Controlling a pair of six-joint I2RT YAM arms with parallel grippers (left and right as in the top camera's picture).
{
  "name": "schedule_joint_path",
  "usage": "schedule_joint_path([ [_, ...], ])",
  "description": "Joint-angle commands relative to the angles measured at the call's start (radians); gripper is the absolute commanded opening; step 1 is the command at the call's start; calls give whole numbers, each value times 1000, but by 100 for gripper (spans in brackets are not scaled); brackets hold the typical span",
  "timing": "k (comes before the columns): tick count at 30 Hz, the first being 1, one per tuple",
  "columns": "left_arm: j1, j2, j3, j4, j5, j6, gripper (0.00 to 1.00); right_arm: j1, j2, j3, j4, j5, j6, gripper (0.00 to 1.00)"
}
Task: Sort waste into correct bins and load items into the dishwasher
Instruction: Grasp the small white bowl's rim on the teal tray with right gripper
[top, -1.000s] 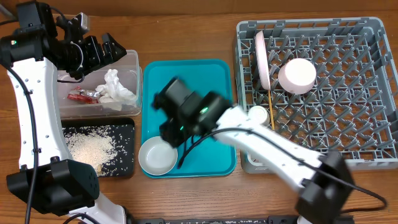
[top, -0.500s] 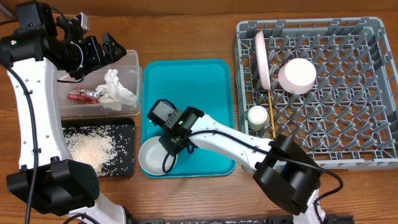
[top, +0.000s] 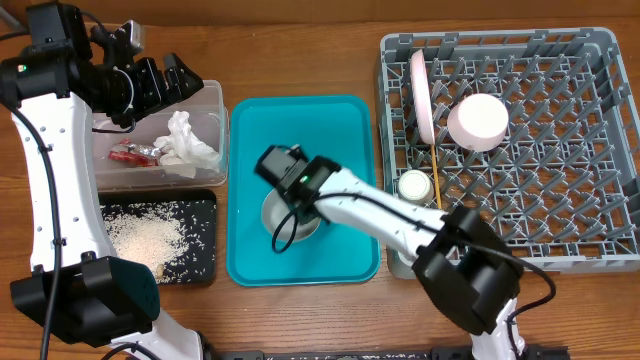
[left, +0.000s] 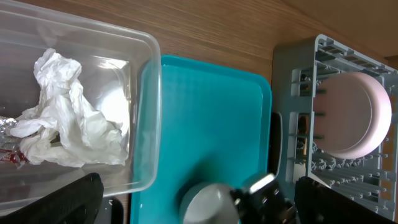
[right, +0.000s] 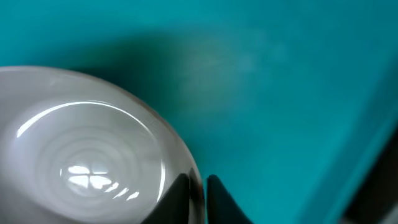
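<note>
A white bowl (top: 288, 222) hangs tilted over the teal tray (top: 340, 125), and my right gripper (top: 298, 196) is shut on its rim. In the right wrist view the two fingertips (right: 179, 194) pinch the rim of the bowl (right: 87, 162). My left gripper (top: 168, 84) stands open above the clear tub (top: 215, 100), which holds a crumpled tissue (top: 186, 140) and a red wrapper (top: 130, 153). The black tray (top: 205, 205) holds rice grains (top: 145, 237). The grey dish rack (top: 560, 70) carries an upright pink plate (top: 422, 95), an upturned bowl (top: 478, 122), a small cup (top: 414, 185) and chopsticks (top: 437, 190).
The left wrist view shows the tissue (left: 68, 127) in the tub, the teal tray (left: 211, 118), the bowl (left: 208, 202) at the bottom edge and the plate (left: 357, 115) in the rack. Bare wooden table surrounds the containers.
My right gripper has closed on the bowl's rim and carried the bowl from the tray's front left corner up toward the tray's middle. The left arm has not moved.
</note>
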Motion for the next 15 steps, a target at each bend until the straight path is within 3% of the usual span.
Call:
schedule_joint_path([
  [1, -1, -2, 19, 2, 15, 11, 100, -61, -45, 24, -10, 91, 16, 26],
  [4, -1, -2, 19, 2, 15, 11, 100, -89, -53, 24, -12, 84, 15, 43],
  [10, -1, -2, 19, 2, 15, 11, 100, -101, -98, 69, -14, 53, 8, 48],
  [15, -1, -2, 19, 2, 15, 11, 100, -91, -152, 103, -13, -82, 8, 49],
])
